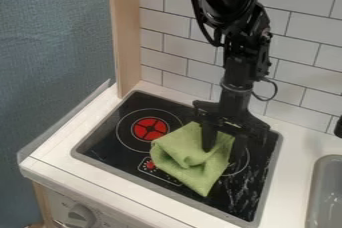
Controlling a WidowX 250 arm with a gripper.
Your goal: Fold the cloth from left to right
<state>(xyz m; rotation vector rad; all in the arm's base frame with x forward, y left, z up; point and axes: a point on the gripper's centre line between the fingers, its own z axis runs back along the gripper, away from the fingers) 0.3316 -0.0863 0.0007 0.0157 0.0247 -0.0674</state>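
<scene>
Across the middle of the black cooktop (pixel 107 144), a light-green cloth (pixel 190 162) is being seen in a crumpled heap, with layers being overlapped and a corner being pointed frontward. The fingers of the black gripper (pixel 223 154) are being held apart, with cloth showing between them; whether it is being touched cannot be told. The red-centred burner (pixel 149 128) is being partly overlapped by cloth, the other burner (pixel 246 164) being partly hidden by cloth and gripper.
</scene>
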